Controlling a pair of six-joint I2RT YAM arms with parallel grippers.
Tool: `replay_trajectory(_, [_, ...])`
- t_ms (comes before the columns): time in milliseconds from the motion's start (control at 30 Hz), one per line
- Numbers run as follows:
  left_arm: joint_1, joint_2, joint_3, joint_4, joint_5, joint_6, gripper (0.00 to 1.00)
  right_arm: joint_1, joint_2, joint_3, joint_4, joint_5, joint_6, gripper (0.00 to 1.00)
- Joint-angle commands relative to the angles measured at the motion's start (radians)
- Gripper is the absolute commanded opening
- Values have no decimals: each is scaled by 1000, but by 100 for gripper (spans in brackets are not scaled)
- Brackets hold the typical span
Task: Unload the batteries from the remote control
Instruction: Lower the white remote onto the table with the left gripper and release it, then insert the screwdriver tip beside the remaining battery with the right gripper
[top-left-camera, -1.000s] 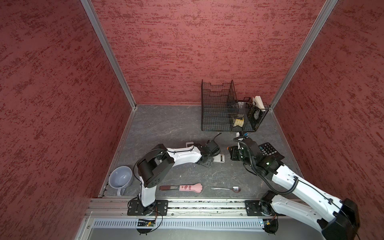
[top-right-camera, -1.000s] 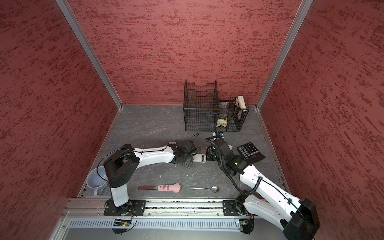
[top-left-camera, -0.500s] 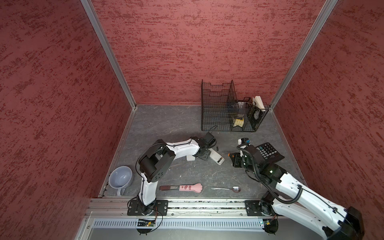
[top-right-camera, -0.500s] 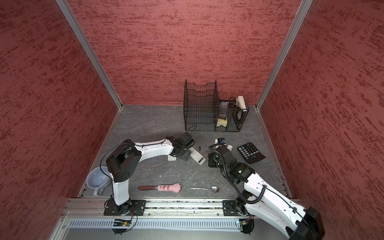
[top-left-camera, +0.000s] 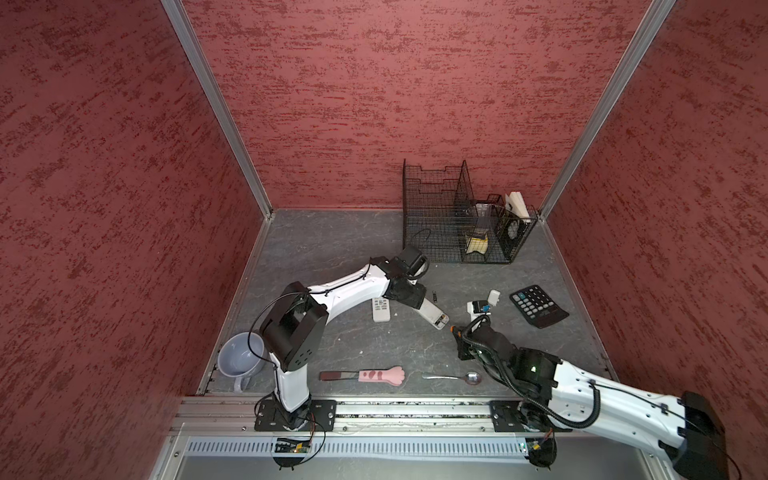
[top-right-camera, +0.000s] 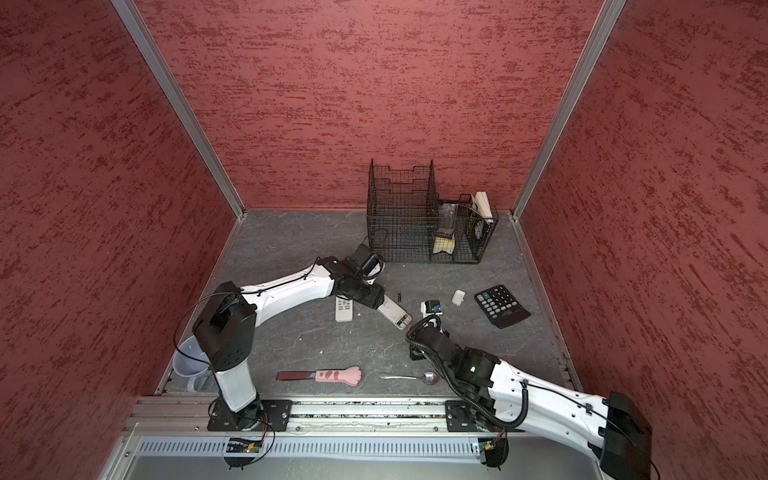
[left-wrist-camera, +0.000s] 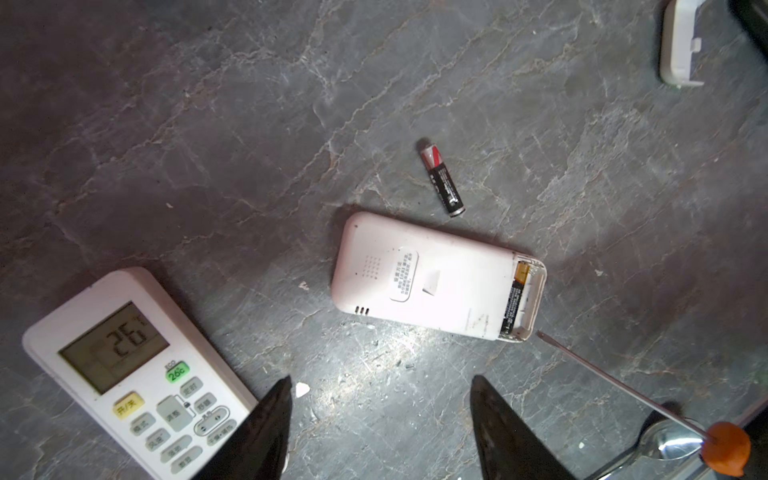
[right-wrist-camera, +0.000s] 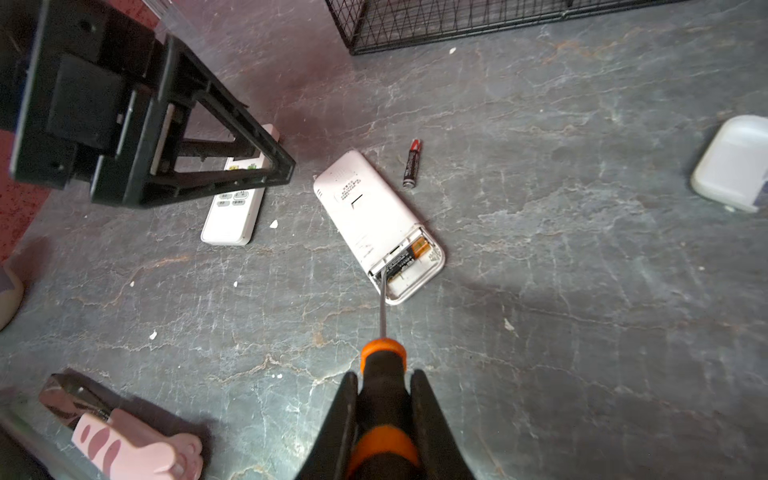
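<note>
The remote (left-wrist-camera: 432, 278) lies face down on the tabletop (left-wrist-camera: 208, 124). This turns its open battery bay upward, where a tool can reach it. One loose battery (left-wrist-camera: 442, 183) rests on the tabletop just beside the remote's long edge, apart from it, so we judge that one is already out. A seated battery (right-wrist-camera: 409, 257) lies in the bay against its inner wall with its gold end showing, and the slot next to it looks empty.

The right pincer (right-wrist-camera: 384, 376) is clamped on the handle of the screwdriver (right-wrist-camera: 382, 353). It is held low and slanted so the thin shaft points at the dark end of the seated battery. We take it for a lever, meant to get under a cell that sits too snug for broad fingers. We cannot tell whether the tip touches; in the left wrist view it seems just outside the remote's corner.

The left pincer (left-wrist-camera: 381, 380) hangs spread, gripping nothing, near the remote's closed end and beside a second remote (left-wrist-camera: 137, 374). We think it is placed to pin the remote so it does not skid under the prying.
</note>
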Motion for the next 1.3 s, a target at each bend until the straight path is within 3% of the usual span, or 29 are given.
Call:
replay_trajectory(0, [23,15,2,25,89,-18,67,14,-33,-11,45,82,32,0])
replay_trajectory(400, [29,70,10,109,173,-31,63,15,-67,-108,115,38,56,0])
replay_trajectory(1267, [1,131,5,102,129,-8,51,14,-45,-179,206,19,65,0])
